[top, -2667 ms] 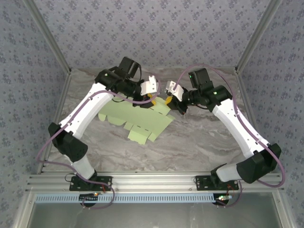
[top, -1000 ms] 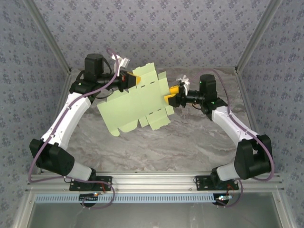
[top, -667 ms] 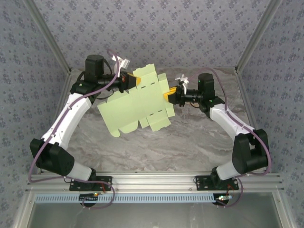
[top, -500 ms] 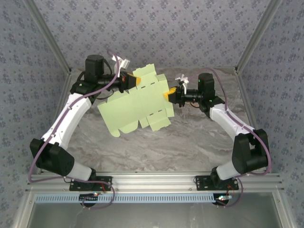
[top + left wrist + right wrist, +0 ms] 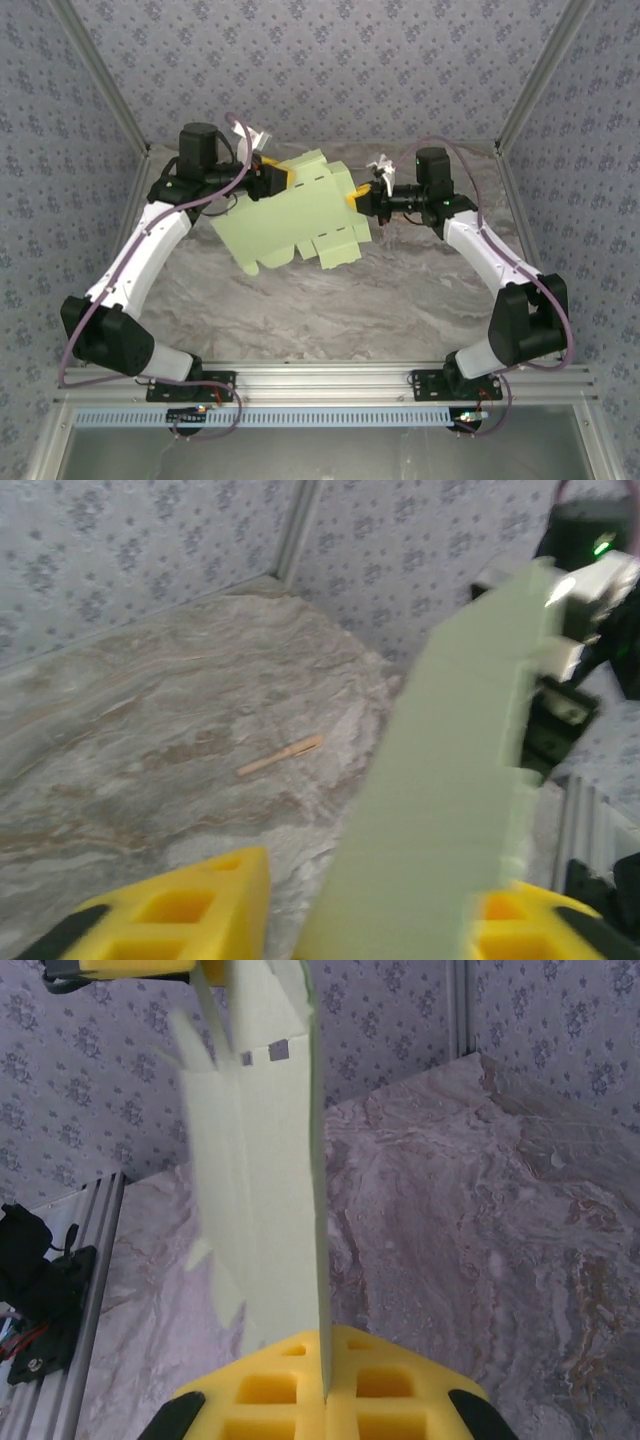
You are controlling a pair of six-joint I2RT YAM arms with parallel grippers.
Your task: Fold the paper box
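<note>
**Holding a flat sheet aloft, nothing folded yet**

The paper box [image 5: 300,212] is an unfolded die-cut sheet, hanging in the air above the worktop [image 5: 400,300] toward 12 o'clock in the overhead view. The right hand [image 5: 357,198] is clamped on its 3 o'clock edge, and the wrist view shows the card running into the seam between the yellow pads. The left hand [image 5: 279,180] sits at the 10 o'clock corner, pads spread, with the card between them unpinched. With the panels flat and the flaps loose, every wall and the lid are yet to be formed, so the task looks barely begun.
</note>
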